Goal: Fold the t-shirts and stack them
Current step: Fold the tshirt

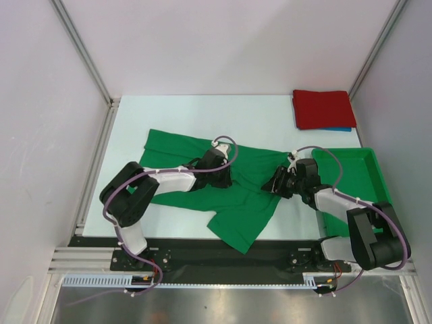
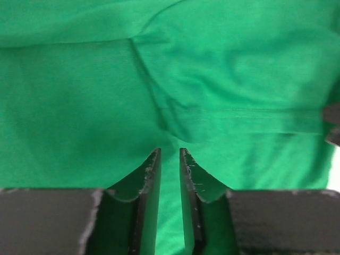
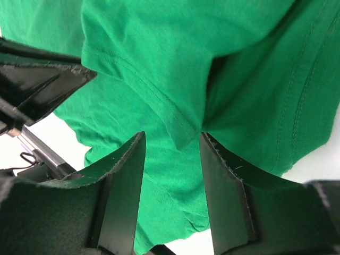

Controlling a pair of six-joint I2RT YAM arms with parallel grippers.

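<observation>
A bright green t-shirt lies spread and rumpled across the near middle of the table. My left gripper is down on its middle. In the left wrist view my left gripper has its jaws nearly together, with a fold of the green t-shirt just beyond its fingertips. My right gripper is at the shirt's right edge. In the right wrist view my right gripper is open, with a hemmed fold of the green t-shirt between its fingertips. A folded red t-shirt lies on a blue t-shirt at the far right.
A rigid green bin stands at the right edge beside my right arm. White walls and metal rails close in the table on both sides. The left gripper's finger shows close by in the right wrist view.
</observation>
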